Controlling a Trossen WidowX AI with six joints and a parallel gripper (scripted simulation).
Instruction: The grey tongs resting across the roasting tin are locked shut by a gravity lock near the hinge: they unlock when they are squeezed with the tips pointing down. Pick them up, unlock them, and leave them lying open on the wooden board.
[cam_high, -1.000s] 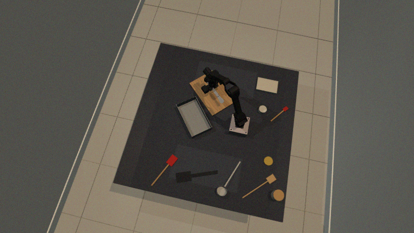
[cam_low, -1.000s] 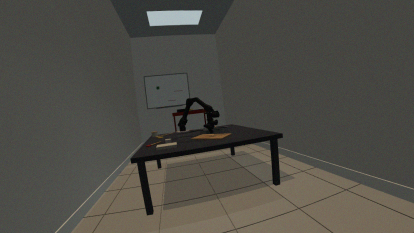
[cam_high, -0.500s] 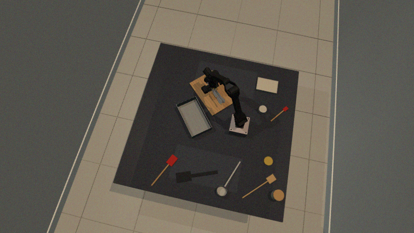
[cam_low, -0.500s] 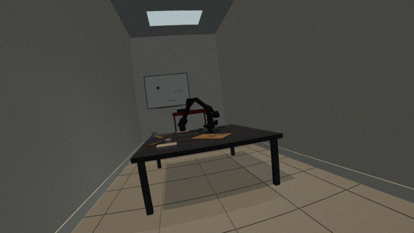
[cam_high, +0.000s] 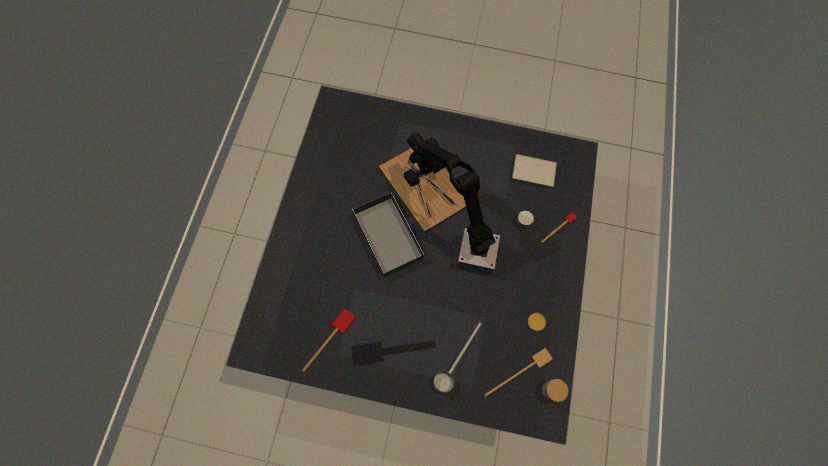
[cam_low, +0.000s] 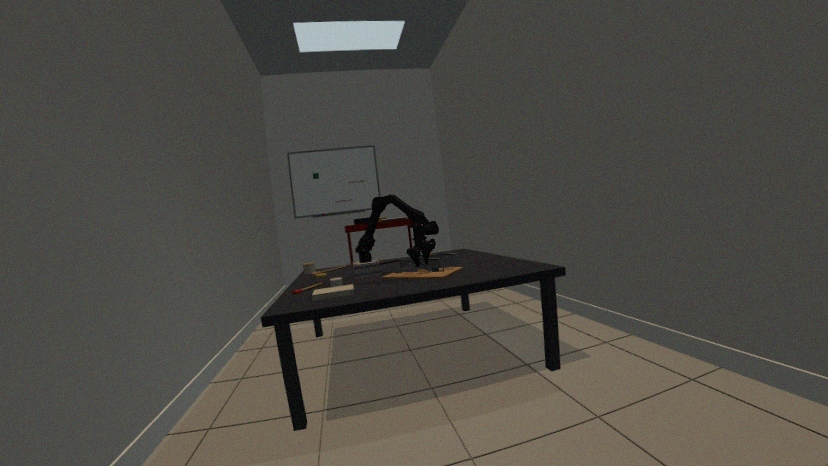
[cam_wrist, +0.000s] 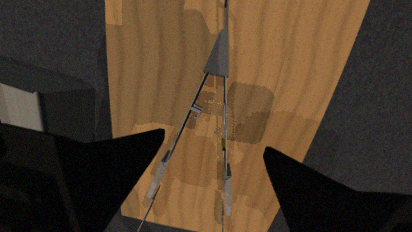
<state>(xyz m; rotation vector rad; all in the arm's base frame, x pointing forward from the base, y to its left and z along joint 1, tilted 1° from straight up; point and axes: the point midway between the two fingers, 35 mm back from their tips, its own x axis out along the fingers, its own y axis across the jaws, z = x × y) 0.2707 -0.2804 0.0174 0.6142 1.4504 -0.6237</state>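
Observation:
The grey tongs (cam_high: 446, 197) (cam_wrist: 218, 57) are spread open in a narrow V on the wooden board (cam_high: 446, 213) (cam_low: 399, 273) (cam_wrist: 290, 75). They look as if they stand on edge. In the wrist view their wedge-shaped joined end is at the top and the two arms spread towards the bottom. My gripper (cam_high: 422, 173) (cam_low: 421, 264) (cam_wrist: 214, 142) is open, low over the board. Its fingertips are on either side of the tongs, with a gap to each arm in the wrist view. My arm hides part of the joined end in the top view.
The empty roasting tin (cam_high: 388, 234) (cam_wrist: 67, 110) is beside the board. A cream block (cam_high: 534, 170), a white round piece (cam_high: 525, 218) and a small red-headed tool (cam_high: 571, 218) are on the board's other side. Several utensils and a yellow disc (cam_high: 536, 321) lie beyond my base.

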